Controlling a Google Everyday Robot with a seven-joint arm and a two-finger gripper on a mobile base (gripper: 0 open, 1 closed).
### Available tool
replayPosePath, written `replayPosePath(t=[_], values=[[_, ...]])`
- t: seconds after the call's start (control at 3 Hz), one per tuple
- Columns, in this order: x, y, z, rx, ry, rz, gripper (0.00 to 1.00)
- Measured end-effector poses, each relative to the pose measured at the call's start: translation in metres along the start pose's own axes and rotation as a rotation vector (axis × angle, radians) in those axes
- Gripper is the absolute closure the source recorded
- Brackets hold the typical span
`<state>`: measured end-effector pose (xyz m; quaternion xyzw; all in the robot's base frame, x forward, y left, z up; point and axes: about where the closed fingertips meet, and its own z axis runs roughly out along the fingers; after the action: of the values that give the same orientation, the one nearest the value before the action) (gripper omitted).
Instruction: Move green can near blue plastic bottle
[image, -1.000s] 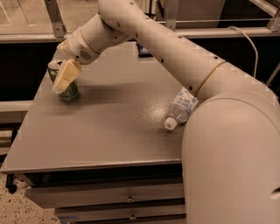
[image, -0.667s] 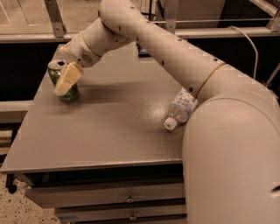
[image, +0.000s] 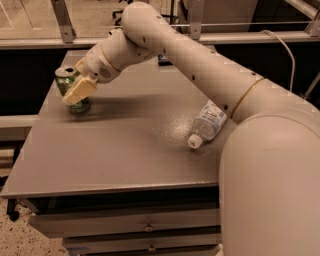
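Hand (image: 75, 89) at the green can (image: 64, 75), far left corner of the surface (image: 125, 150).

The can stands up near the far left corner. The hand is right against it and covers part of the can's front. I cannot tell if the hand is squeezing the can or only sitting round it. The blue plastic bottle (image: 209, 122) lies on its side by the right edge, well apart from the can. I think this is the grab step, so most of the job is not done yet. Next the hand needs a firm hold, a small lift, and a trip across to the right. It should set the can down beside the bottle gently, since the bottle could roll.
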<state>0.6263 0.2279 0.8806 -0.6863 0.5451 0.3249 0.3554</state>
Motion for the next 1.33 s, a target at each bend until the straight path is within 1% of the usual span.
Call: replayPosePath(t=[0.33, 0.67, 1.0, 1.33], values=[[0.000, 0.012, -0.012, 0.009, -0.039, 0.037, 0.65], [0.008, 0.011, -0.047, 0.083, -0.046, 0.056, 0.87], [0.023, -0.005, -0.109, 0.208, -0.017, 0.062, 1.00], [0.049, -0.013, -0.164, 0.301, 0.023, 0.091, 1.00]])
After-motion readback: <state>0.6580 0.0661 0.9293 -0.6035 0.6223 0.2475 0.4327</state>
